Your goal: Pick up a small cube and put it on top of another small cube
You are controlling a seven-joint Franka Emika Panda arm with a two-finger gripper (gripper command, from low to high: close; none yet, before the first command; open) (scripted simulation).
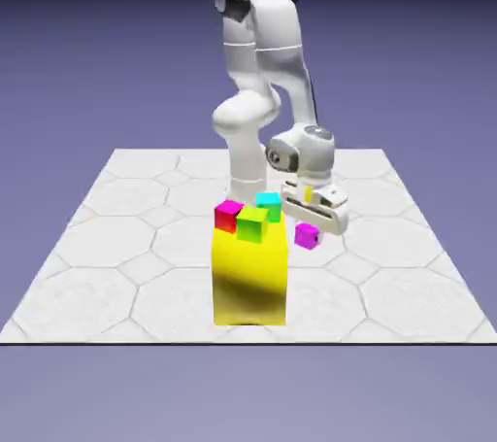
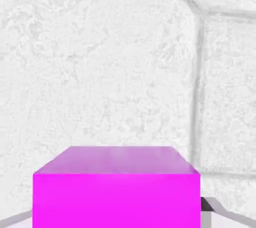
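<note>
Yellow block (image 1: 250, 280) sits nearest; just right of it, the gripper (image 1: 313, 226) pinches the small purple-magenta cube (image 1: 308, 235) above the table (image 1: 116, 265).

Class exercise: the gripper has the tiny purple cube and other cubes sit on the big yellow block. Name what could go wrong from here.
1. The purple cube hangs at the gripper beside the yellow block; moving sideways too low might strike the block.
2. The hot-pink cube, green cube and cyan cube sit clustered, so placing on one may nudge its neighbours.
3. In the hand view the purple cube fills the bottom, hiding the fingertips; slip would be hard to spot.
</note>
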